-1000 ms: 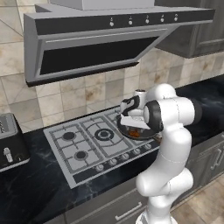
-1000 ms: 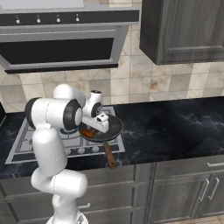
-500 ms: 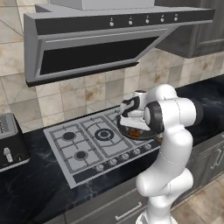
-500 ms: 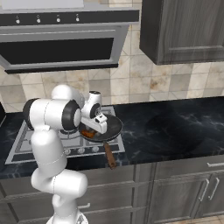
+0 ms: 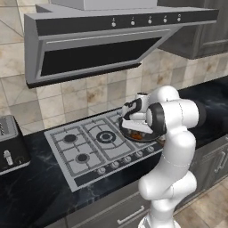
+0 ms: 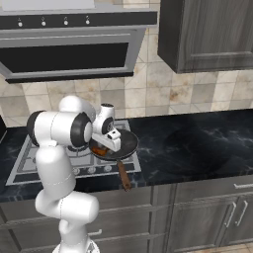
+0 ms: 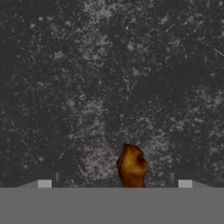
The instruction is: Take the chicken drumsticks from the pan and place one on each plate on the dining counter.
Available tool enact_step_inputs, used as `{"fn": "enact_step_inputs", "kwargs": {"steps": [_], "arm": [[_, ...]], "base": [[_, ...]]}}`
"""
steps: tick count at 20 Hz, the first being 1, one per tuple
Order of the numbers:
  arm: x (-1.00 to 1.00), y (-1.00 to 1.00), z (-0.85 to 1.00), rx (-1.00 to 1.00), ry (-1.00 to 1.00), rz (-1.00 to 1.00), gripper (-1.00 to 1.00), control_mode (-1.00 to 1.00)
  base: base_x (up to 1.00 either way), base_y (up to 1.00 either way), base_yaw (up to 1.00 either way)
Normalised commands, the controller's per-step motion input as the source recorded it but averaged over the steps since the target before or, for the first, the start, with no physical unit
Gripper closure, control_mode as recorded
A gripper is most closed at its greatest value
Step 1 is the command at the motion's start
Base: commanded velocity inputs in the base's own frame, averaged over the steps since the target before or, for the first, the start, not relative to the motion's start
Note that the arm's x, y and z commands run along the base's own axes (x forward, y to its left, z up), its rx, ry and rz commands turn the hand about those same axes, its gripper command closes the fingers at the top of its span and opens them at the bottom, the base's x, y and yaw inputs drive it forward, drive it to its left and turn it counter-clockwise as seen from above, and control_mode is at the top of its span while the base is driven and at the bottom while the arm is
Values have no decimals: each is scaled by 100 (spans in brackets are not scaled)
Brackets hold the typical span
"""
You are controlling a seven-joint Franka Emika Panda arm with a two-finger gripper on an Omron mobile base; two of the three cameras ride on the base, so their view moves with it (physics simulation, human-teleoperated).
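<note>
Your end effector (image 7: 114,185) sat low in the round dark frying pan (image 6: 126,143), jaws apart and empty, with a reddish-brown chicken drumstick (image 7: 131,166) between its tips, long axis pointing away.

One frying pan (image 6: 126,143) with a single wooden handle (image 6: 123,175) sits on one gas hob (image 5: 95,149), which carries five burners, three of them uncovered. One reddish-brown chicken drumstick (image 7: 131,166) appears in the hand view; orange meat (image 6: 99,151) shows in the pan from the right, its count unclear. One range hood (image 5: 102,42) hangs above. One toaster (image 5: 11,144) stands at the left.
</note>
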Motion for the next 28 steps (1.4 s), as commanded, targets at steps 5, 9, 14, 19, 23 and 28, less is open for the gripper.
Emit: {"fn": "enact_step_inputs", "kwargs": {"steps": [5,9,14,19,23,28], "arm": [[3,-1,-10,-1,-1,0,100,-100],[0,-5,-3,0,0,-1,100,-100],[0,-1,-1,-3,0,-4,100,-100],[0,0,1,-5,0,-4,100,-100],[0,-5,21,-1,0,-4,100,-100],[-2,-12,36,0,-1,-2,100,-100]], "base": [[0,0,0],[0,0,0],[0,0,0],[0,0,0],[0,0,0],[0,0,0]]}}
